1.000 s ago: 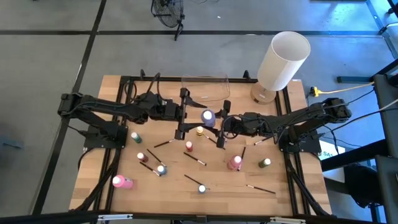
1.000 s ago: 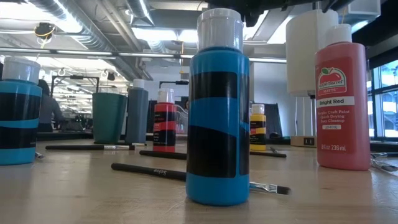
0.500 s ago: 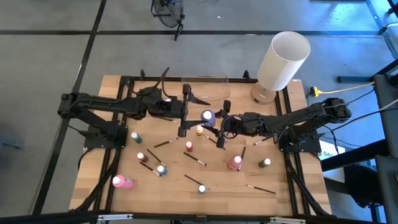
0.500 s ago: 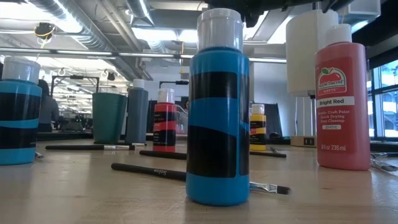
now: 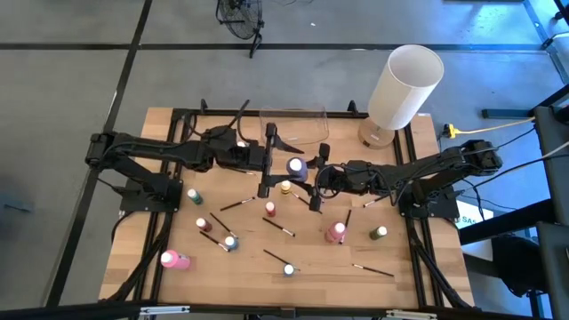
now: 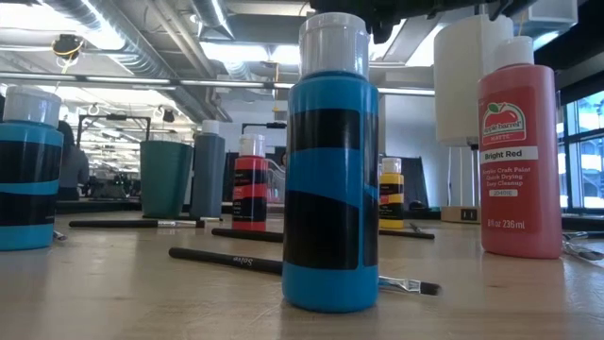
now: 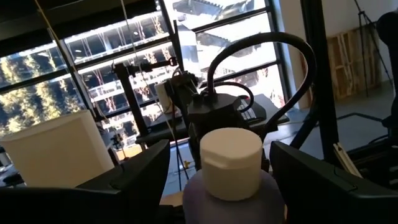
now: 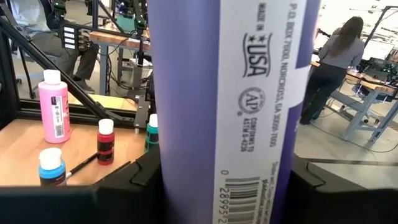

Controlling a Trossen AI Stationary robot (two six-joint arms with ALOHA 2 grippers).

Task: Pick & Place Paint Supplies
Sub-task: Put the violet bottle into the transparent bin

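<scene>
The lilac bottle (image 5: 296, 166) sits between both grippers above the counter (image 5: 427, 284). The right gripper (image 5: 313, 178) pinches its body, as far as its wrist view shows. The left gripper (image 5: 280, 164) stands spread on either side of the white cap, with a gap on each side.

Risks, as I judge them:
- If the right gripper lets go before the left one closes, the bottle drops onto the yellow bottle (image 5: 285, 188) and red bottle (image 5: 269, 210) just below the grippers.
- A left grip on the smooth cap alone may slip or let the bottle tilt.
- The two arms are very close, so any sideways move could make the fingers collide.
- The clear container (image 5: 293, 124) lies just beyond the left gripper, and a low carry could clip its rim.

Count from above:
- Paint bottles: eleven. One lilac (held), one yellow, two red, two green, two blue, two pink and one partly hidden under the left arm. One pink bottle (image 5: 173, 260) stands upright, well away from both grippers.
- Brushes: about eight scattered on the counter, though the thin ones are hard to separate.
- One clear container.
- One white cylinder (image 5: 404, 84), beyond the right arm.
</scene>
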